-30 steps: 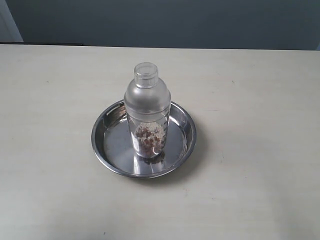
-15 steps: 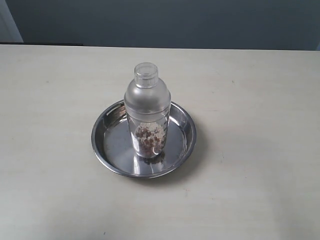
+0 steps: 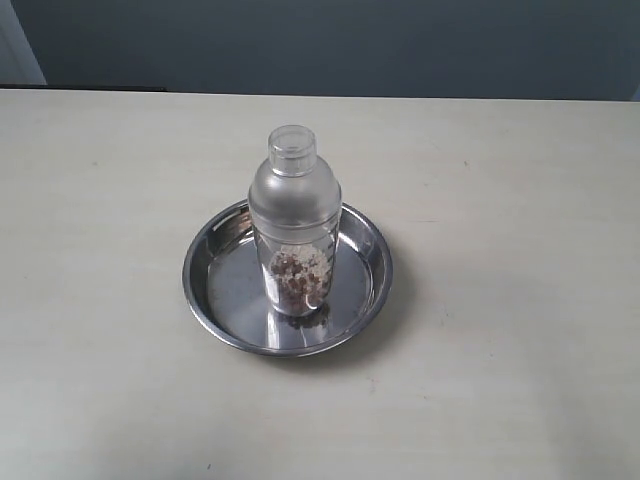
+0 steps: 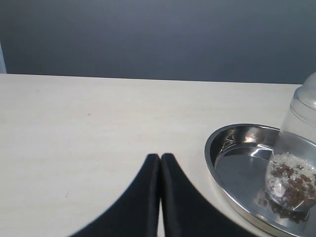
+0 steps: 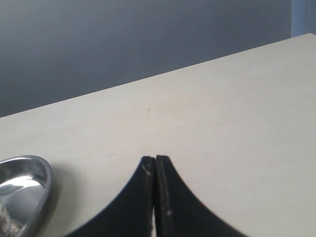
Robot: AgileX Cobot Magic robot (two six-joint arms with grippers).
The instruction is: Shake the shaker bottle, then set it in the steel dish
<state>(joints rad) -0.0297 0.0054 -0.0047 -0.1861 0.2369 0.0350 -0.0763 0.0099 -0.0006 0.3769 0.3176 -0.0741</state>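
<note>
Now we are seeing the clear plastic shaker bottle [image 3: 295, 225], with its domed lid and brown granules, standing upright inside the round, shiny steel dish [image 3: 190, 275]. Both are sitting just left of the middle of the exterior frame on the pale beige table [image 3: 520, 200]. Our black left gripper [image 4: 160, 158] is sitting pressed together and empty, apart from the dish, and our black right gripper [image 5: 151, 159] is likewise pressed together, holding nothing.
</note>
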